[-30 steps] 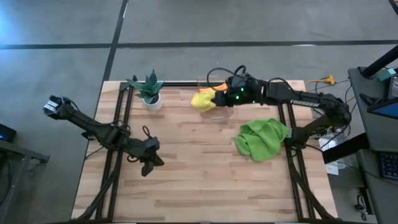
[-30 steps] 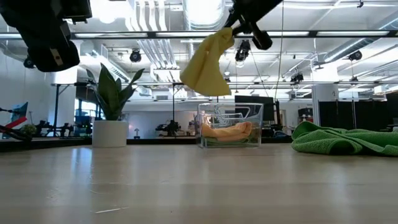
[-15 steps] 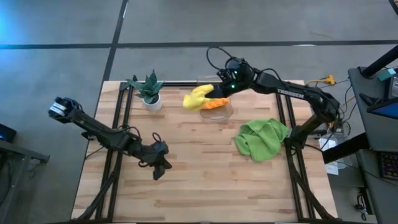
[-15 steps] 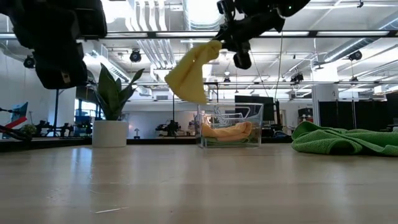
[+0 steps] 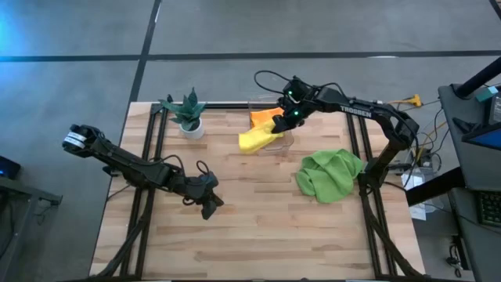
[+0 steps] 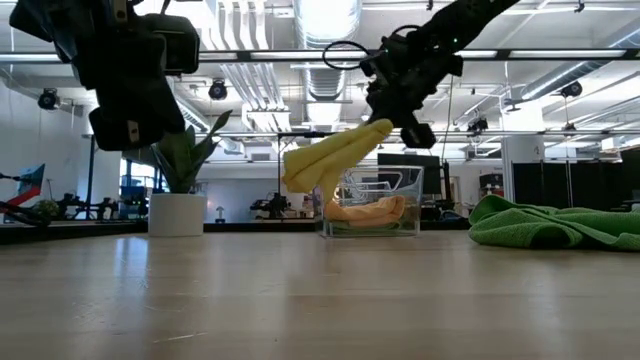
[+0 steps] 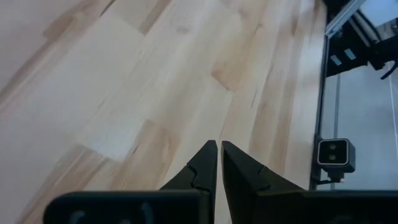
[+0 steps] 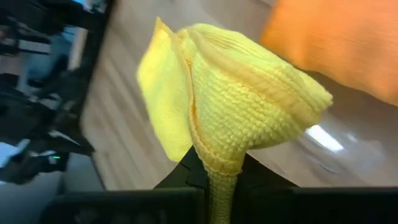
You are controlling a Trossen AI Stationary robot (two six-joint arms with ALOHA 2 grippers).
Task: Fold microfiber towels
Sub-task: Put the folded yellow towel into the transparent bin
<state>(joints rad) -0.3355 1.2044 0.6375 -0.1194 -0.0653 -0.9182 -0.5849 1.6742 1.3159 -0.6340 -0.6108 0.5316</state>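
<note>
Up off the tabletop (image 5: 258,227), the yellow towel (image 5: 258,139) hangs bunched from the right hand (image 5: 286,123), whose fingers are pinched tight on one end of the cloth; in the low view the towel (image 6: 330,163) trails out sideways in mid-air, touching nothing below. It sits just in front of the clear bin (image 6: 371,203) at the far edge, and an orange towel (image 5: 263,118) lies inside that bin, seen close behind the yellow one in the right wrist view. A lime green towel (image 5: 330,174) lies crumpled in a heap near the right side; it may be more than one cloth, but the folds make that hard to tell. Well apart, the left hand (image 5: 210,206) hovers over bare wood near the middle, fingers closed together and holding nothing. A small potted plant (image 5: 189,114) stands at the far left corner.
</note>
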